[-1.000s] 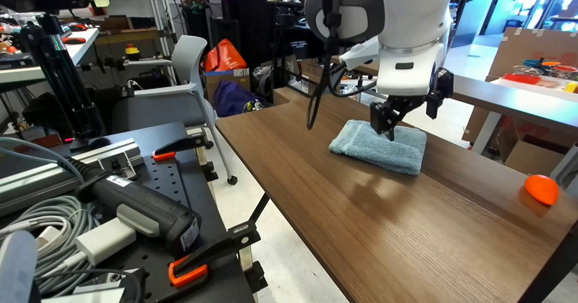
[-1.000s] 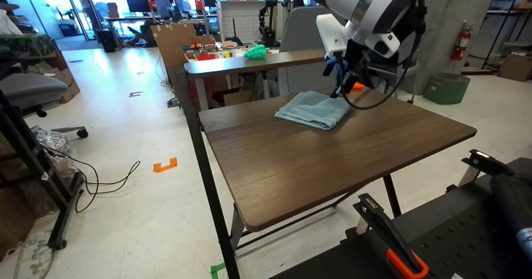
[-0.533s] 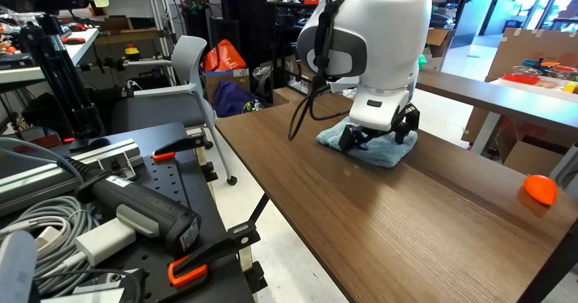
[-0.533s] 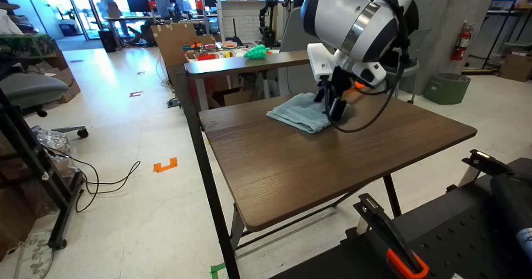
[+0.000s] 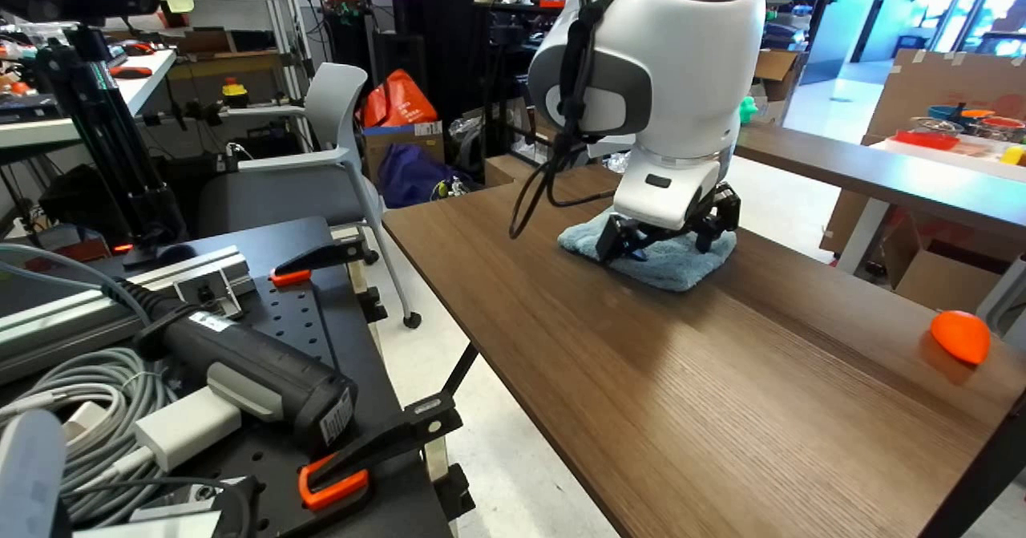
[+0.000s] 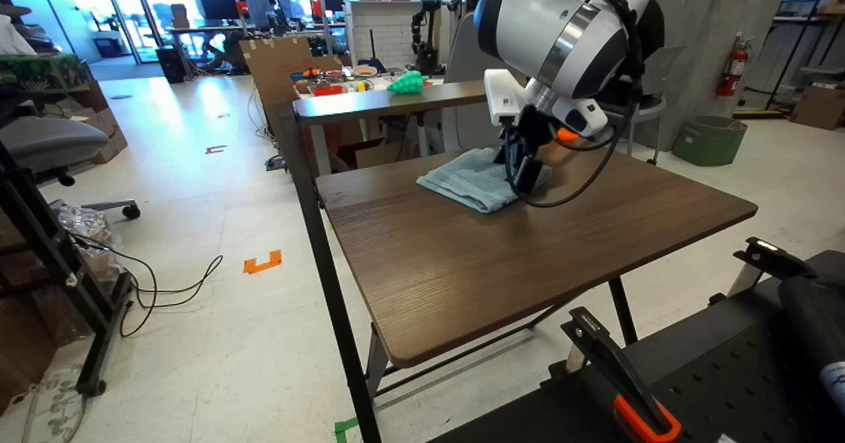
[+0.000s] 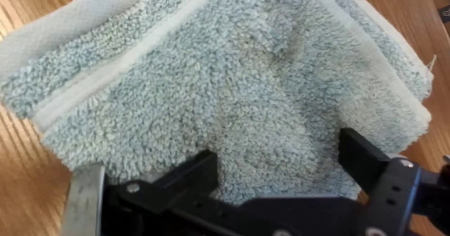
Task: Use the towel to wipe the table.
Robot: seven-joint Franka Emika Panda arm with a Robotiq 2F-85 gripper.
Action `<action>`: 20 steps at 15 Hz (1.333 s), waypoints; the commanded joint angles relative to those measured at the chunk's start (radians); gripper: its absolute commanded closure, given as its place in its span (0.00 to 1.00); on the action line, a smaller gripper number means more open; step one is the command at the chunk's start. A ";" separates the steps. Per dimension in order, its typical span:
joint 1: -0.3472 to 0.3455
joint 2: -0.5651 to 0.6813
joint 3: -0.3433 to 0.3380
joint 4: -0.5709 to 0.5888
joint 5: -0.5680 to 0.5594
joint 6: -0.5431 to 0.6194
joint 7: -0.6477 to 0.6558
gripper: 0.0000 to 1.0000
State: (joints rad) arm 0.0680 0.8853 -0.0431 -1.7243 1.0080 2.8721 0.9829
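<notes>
One folded, roughly square, light blue-teal terry towel (image 7: pixel 225 74), and it lies right under the pincer (image 7: pixel 277 155)! In the wrist view the pincer reaches in from six o'clock, two dark fingertips (image 7: pixel 362 158) spread wide, cloth filling the gap, nothing clasped. Most of the towel fans away toward twelve, corners reaching past nine on one flank and out between two and three on the other; no clear long axis here, just a pale hem band slanting from eight to two. The tips seem to meet the pile, though whether they press into it cannot be told. So it all turns on that gap: the likely play is to close on the cloth between, then drag. And where to? In an exterior view the dark brown wood-grain tabletop (image 5: pixel 721 410) runs from the towel toward five o'clock, the probable lane for wiping. Watch the glossy orange rounded object (image 5: pixel 960 337), well apart between three and four, close to the tabletop's edge: a long sweep could clip it. And from the white-and-grey robot arm (image 6: pixel 541 34), in an exterior view, the looping black cable (image 6: pixel 546 206) droops on the towel's three-o'clock side; it might trail or snag.
</notes>
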 commanded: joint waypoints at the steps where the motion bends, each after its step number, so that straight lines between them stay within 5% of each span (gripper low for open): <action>1: 0.017 -0.054 -0.009 -0.082 -0.045 -0.081 0.039 0.00; 6: 0.059 -0.046 -0.050 -0.112 -0.155 -0.158 0.179 0.00; 16: 0.088 -0.152 0.129 -0.375 -0.140 -0.093 -0.057 0.00; 20: 0.094 -0.142 0.133 -0.353 -0.132 -0.064 -0.101 0.00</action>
State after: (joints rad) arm 0.1536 0.7019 0.0910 -2.0816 0.8755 2.7681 0.9174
